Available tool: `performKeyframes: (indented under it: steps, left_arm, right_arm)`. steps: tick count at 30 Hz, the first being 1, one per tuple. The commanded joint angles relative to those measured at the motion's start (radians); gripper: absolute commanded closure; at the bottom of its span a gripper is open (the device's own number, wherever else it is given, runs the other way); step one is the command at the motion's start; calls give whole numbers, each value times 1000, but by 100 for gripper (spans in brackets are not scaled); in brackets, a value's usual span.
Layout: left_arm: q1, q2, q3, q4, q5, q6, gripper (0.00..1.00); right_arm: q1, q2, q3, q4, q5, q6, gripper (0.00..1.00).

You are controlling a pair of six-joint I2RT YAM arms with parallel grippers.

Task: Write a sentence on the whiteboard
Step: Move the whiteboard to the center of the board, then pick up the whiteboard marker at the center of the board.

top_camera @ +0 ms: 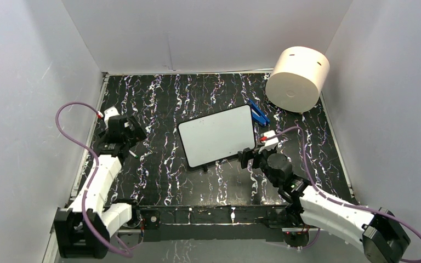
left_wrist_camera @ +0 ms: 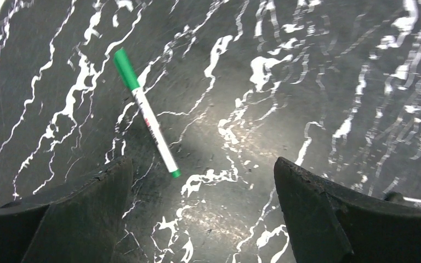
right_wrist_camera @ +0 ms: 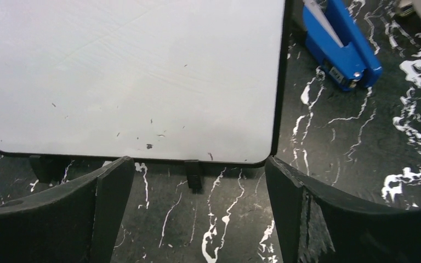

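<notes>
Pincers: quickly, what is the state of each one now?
Left pincer: open, holding nothing.
Right pincer: open, holding nothing, at the whiteboard edge.

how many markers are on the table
1. The green marker lies on the dark tabletop, just ahead of the open left gripper. Another could hide behind the cream cylinder.

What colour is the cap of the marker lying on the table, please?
Green, on the white-barrelled marker; the left wrist view shows it best.
</notes>
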Motion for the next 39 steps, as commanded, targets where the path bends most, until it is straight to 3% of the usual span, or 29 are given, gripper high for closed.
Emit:
performKeyframes:
  steps: [1,6,20,39]
  left_arm:
    - [86,100,63,-61,56,-55,4]
    - [122,212,96,-89,51,-56,8]
    - [217,551,258,-137,88,-37,39]
    - [268,714,328,-182,100,12,67]
  right_arm:
    - [3,-78,-29,19,74,-3,1]
    - [3,-151,-54,19,108,4,1]
    - [4,-211,-54,-40,162,20,1]
    - [3,-164,-38,-43,157,25,1]
